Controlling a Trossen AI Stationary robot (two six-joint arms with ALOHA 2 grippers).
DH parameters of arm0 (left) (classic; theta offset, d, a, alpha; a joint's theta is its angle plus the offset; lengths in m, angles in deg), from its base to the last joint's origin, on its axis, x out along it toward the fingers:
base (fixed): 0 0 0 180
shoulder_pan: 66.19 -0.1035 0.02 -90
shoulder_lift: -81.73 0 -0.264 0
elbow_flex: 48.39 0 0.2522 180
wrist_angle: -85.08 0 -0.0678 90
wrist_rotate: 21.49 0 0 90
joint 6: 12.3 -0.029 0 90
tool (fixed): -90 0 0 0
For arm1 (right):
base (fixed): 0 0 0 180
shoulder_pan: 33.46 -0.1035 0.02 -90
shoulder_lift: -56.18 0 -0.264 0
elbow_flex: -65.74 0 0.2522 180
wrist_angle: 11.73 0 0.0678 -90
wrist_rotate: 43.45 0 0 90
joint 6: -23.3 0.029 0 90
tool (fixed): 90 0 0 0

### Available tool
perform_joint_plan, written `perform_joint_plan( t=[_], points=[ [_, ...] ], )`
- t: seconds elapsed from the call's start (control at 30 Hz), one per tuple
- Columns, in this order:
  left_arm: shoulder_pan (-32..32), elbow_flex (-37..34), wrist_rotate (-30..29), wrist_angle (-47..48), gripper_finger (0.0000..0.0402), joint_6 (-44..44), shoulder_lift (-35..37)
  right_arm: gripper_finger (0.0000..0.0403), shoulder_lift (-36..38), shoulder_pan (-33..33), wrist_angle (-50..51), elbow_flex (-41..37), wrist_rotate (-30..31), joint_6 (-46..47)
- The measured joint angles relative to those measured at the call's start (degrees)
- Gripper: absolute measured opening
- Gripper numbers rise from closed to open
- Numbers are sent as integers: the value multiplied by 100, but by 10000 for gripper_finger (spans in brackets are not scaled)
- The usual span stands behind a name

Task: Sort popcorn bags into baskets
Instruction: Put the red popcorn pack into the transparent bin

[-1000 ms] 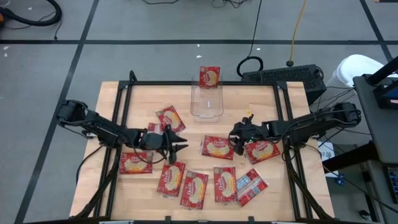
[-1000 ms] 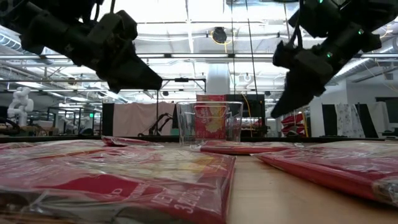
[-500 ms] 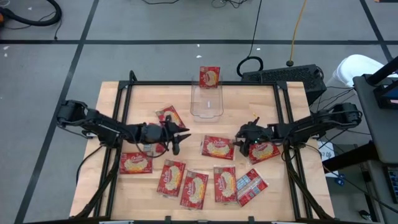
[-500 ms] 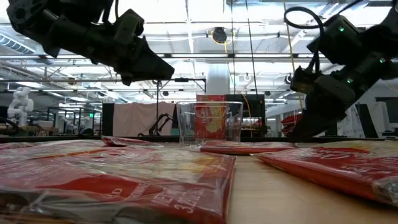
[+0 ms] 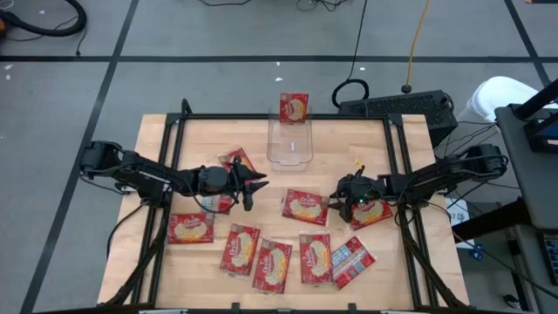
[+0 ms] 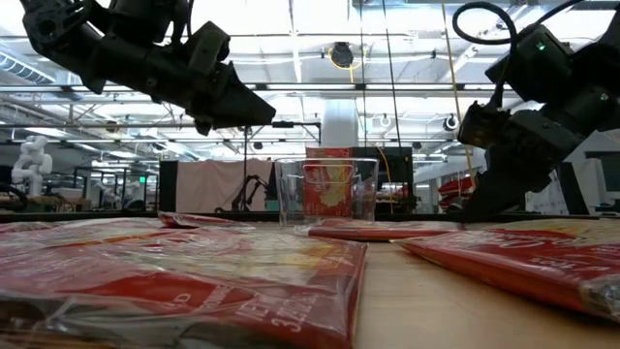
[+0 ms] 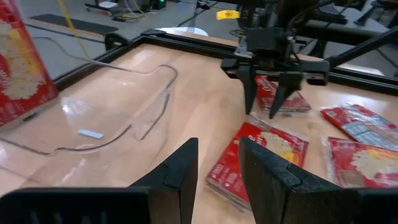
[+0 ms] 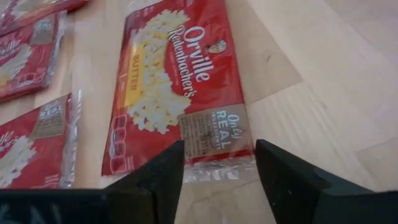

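The right gripper (image 5: 345, 201) has dropped over the last second from above the table to the near end of a popcorn bag (image 5: 305, 207) that lies off to the front right of the clear basket (image 5: 289, 142). Its fingers are spread, one on each side of the bag's sealed edge (image 8: 211, 163), and hold nothing yet (the wrist view shows the bag lying flat between the tips). To my eye this is the approach to a pick, with the closing squeeze not yet made.

The left gripper (image 5: 253, 184) has meanwhile swung up and toward the basket's front left, still over the bags at the left. Its fingers (image 7: 177, 174) stand a little apart and are empty, pointed across the boards toward the right gripper.

The basket holds one bag (image 5: 294, 107), standing upright at its far end. The others lie scattered in front of the basket, well apart from it, so the sorting looks barely begun.
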State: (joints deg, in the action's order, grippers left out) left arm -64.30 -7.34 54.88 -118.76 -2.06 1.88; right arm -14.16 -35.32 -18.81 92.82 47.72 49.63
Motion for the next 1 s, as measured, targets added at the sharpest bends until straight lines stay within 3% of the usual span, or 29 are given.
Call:
perform_joint_plan(
  t=[0.47,0.7,0.9,1.0],
  points=[
    [122,0,181,9,120,-119,0,7,-777,4,-674,11,45,-348],
    [22,328,181,163,120,-145,0,2,-666,0,-880,574,5,-1467],
    [-101,1594,677,2267,122,-531,4,1,-663,0,-525,1334,8,-2317],
    [-190,2020,1050,3110,142,-753,4,0,-665,4,-222,1668,8,-2701]
  ],
)
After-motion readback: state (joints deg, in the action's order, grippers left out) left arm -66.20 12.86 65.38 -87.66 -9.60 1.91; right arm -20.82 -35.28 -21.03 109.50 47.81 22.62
